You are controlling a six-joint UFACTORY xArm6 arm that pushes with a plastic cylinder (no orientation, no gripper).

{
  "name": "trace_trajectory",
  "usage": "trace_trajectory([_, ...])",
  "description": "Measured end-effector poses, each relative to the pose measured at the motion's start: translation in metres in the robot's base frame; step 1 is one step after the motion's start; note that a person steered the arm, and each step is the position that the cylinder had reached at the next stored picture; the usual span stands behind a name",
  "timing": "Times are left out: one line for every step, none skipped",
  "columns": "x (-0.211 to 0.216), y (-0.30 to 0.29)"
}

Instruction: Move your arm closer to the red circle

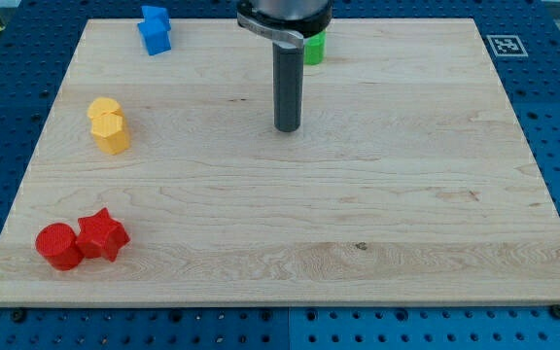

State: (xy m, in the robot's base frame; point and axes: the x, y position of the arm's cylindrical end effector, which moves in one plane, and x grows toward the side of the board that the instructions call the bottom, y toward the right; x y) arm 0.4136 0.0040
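Observation:
The red circle (58,245) lies near the board's bottom left corner, touching a red star block (102,235) on its right. My tip (287,128) rests on the board in the upper middle, far to the upper right of the red circle and touching no block. The rod rises to the top edge of the view.
A yellow block (109,125) lies at the left side. A blue block (154,29) lies at the top left. A green block (314,47) sits at the top, partly hidden behind the rod's mount. The wooden board (406,194) lies on a blue perforated table.

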Motion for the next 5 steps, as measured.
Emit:
trace_trajectory([0.023,0.0])
trace_trajectory([0.051,0.0])
trace_trajectory([0.08,0.0])
trace_trajectory([0.09,0.0])
trace_trajectory([0.09,0.0])
